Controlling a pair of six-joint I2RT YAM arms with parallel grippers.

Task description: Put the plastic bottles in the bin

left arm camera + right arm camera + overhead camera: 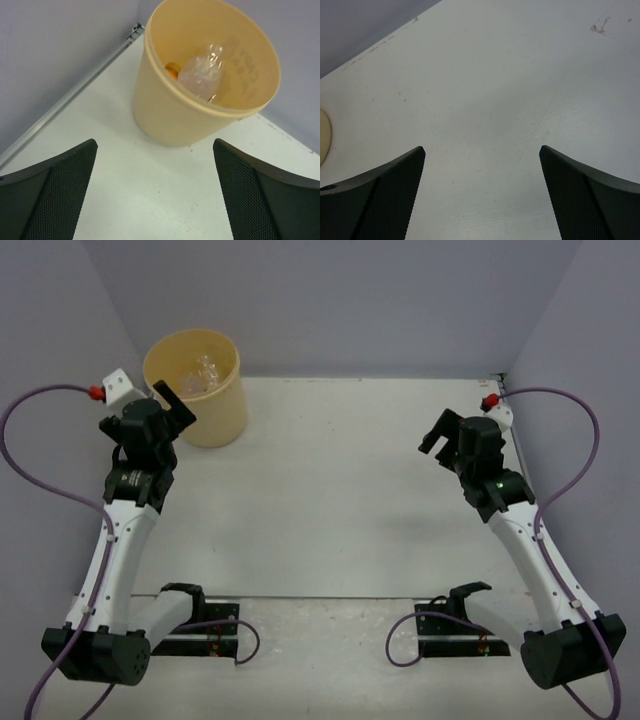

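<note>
Seemingly the task is at its last step: the plastic bottles (pixel 203 373) that show all lie inside the bin (pixel 215 420), at the upper left of the overhead view, and none shows on the worktop (pixel 340 480). The left jaws gape wide and hold nothing, poised just beside the bin's near wall. The right jaws, spread equally wide and empty, hang over the worktop at the right, well apart from the bin. Any next move, I judge, calls only for checking the count. From overhead the contents read as a clear, glinting jumble. The left wrist view picks out a clear bottle (pixel 201 75) with an orange bottle (pixel 172 70) beside it. The right wrist view catches only a sliver of bin at its left edge
</note>
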